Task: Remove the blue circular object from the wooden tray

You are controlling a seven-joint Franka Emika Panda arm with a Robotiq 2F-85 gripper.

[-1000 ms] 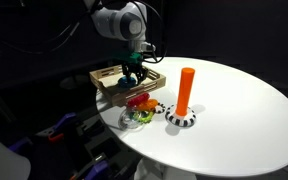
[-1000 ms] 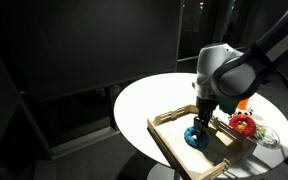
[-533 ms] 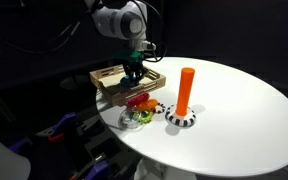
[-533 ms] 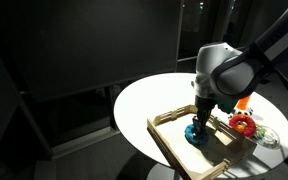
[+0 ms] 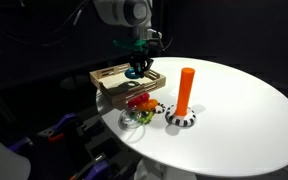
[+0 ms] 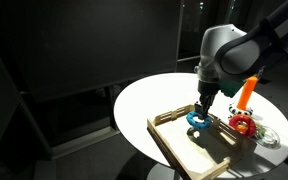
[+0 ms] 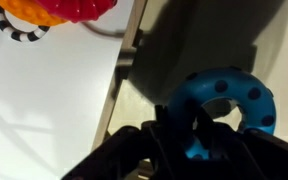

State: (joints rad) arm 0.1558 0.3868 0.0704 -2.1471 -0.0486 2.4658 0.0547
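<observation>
The blue circular object (image 7: pixel 231 98) is a cyan ring with dark dots, and my gripper (image 7: pixel 182 138) is shut on its rim. In both exterior views the ring (image 5: pixel 137 73) (image 6: pixel 196 120) hangs from the gripper (image 5: pixel 136 68) (image 6: pixel 200 112), lifted a little above the wooden tray (image 5: pixel 108 79) (image 6: pixel 180 150). The tray is a shallow light-wood rectangle near the edge of the round white table. In the wrist view its side rail (image 7: pixel 125 72) runs past on the left, with the pale tray floor under the ring.
An orange peg (image 5: pixel 186 89) (image 6: pixel 249 91) stands upright on a black-and-white striped base (image 5: pixel 181 119) beside the tray. A red ring (image 5: pixel 139 101) (image 6: pixel 243 124) and a clear dish (image 5: pixel 134 119) lie between them. The table edge is close behind the tray.
The gripper closed on the blue ring inside the tray, then rose with it. The ring now hangs above the tray floor.
</observation>
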